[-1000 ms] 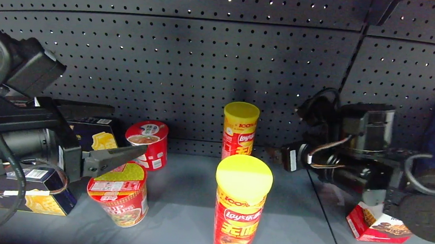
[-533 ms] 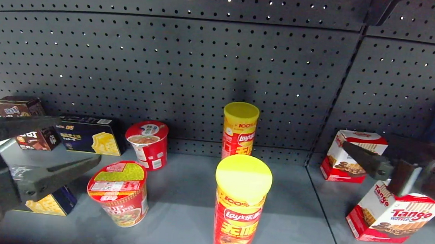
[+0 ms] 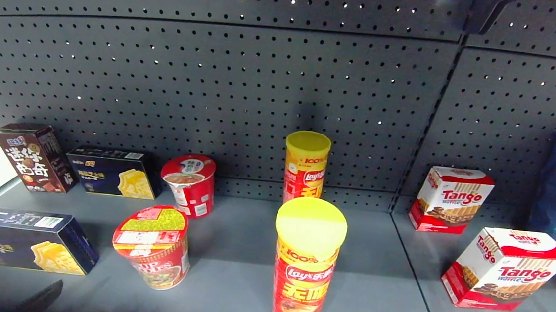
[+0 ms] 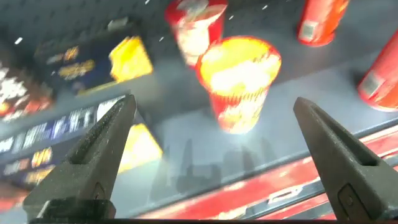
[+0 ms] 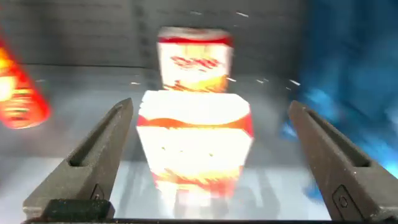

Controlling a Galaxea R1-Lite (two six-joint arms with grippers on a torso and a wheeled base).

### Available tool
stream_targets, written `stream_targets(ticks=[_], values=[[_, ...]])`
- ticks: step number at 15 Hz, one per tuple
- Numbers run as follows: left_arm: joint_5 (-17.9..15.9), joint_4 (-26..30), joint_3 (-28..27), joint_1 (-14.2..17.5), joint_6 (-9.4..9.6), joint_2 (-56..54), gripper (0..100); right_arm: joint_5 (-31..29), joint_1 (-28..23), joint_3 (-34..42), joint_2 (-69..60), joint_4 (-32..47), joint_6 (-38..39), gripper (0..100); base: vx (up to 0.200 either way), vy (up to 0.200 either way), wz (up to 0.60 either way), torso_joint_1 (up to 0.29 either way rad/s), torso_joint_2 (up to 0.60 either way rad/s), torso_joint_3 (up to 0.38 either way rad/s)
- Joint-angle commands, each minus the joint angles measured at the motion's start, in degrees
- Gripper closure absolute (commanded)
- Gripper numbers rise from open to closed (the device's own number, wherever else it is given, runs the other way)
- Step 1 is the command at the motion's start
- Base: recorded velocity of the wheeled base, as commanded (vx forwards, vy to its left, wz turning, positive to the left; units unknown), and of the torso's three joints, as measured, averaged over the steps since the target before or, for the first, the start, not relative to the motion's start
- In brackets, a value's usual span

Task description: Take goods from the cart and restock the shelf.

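Left gripper (image 4: 214,104): jaws spread wide, nothing held, low at the front edge of the shelf (image 3: 243,277), facing the noodle cup (image 3: 152,245). Right gripper (image 5: 211,107): jaws spread, empty, facing the wafer box (image 3: 502,270). Mid-shelf, near can (image 3: 307,262) stands upright before far can (image 3: 306,165).
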Motion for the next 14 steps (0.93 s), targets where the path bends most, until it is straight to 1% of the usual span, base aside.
stream_targets(ticks=[1, 2, 3, 4, 5, 6, 7, 8, 9, 10, 11, 12, 13, 14], values=[[1.5, 0.2, 2.5, 0.0, 0.12, -4.4, 0, -4.9, -0.6, 5.7, -6.0, 0.0, 1.2, 0, 0.000, 0.000, 0.00, 0.000, 0.00, 0.000], [2.5, 0.2, 3.3, 0.0, 0.21, -5.2, 0, -8.9, -2.6, 7.8, -7.0, 0.2, 1.7, 0, 0.000, 0.000, 0.00, 0.000, 0.00, 0.000], [4.0, 0.2, 3.8, 0.0, 0.21, -5.5, 0, -11.3, -5.2, 9.0, -7.4, 0.0, 2.5, 0, 0.000, 0.000, 0.00, 0.000, 0.00, 0.000], [6.6, 0.3, 4.4, 0.0, 0.21, -5.5, 0, -12.7, -9.0, 9.9, -8.1, 0.2, 3.6, 0, 0.000, 0.000, 0.00, 0.000, 0.00, 0.000], [8.3, 0.2, 5.0, -0.1, 0.12, -5.7, 0, -12.9, -14.3, 11.3, -9.3, 0.4, 4.0, 0, 0.000, 0.000, 0.00, 0.000, 0.00, 0.000], [8.7, 0.2, 5.3, 0.0, 0.04, -5.8, 0, -12.9, -17.3, 12.4, -10.1, 0.4, 4.0, 0, 0.000, 0.000, 0.00, 0.000, 0.00, 0.000], [9.0, 0.3, 5.9, 0.1, 0.04, -6.2, 0, -12.9, -24.6, 15.0, -14.2, 2.5, 4.3, 0, 0.000, 0.000, 0.00, 0.000, 0.00, 0.000], [9.7, 0.3, 6.1, 0.2, -0.05, -6.3, 0, -12.7, -30.6, 14.7, -18.4, 8.4, 4.7, 0, 0.000, 0.000, 0.00, 0.000, 0.00, 0.000], [10.7, 0.3, 6.2, 0.2, -0.67, -6.3, 0, -11.7, -34.6, 14.7, -23.3, 13.1, 4.7, 0, 0.000, 0.000, 0.00, 0.000, 0.00, 0.000], [11.4, 0.3, 6.5, 0.2, -1.37, -6.5, 0, -9.7, -35.8, 14.8, -29.0, 19.0, 4.6, 0, 0.000, 0.000, 0.00, 0.000, 0.00, 0.000], [11.7, 0.3, 7.5, 0.2, -1.72, -6.7, 0, -7.2, -35.7, 14.6, -35.7, 25.8, 4.3, 0, 0.000, 0.000, 0.00, 0.000, 0.00, 0.000], [11.8, 0.3, 8.3, 0.2, -1.99, -8.1, 0, -3.1, -35.5, 13.9, -39.2, 29.0, 3.9, 0, 0.000, 0.000, 0.00, 0.000, 0.00, 0.000], [11.8, 0.4, 8.9, 0.2, -2.07, -9.4, 0, 2.7, -35.5, 14.3, -38.6, 27.0, 4.3, 0, 0.000, 0.000, 0.00, 0.000, 0.00, 0.000], [11.8, 0.4, 9.3, 0.1, -2.07, -10.2, 0, 12.8, -35.5, 14.9, -38.6, 25.9, 3.9, 0, 0.000, 0.000, 0.00, 0.000, 0.00, 0.000]])
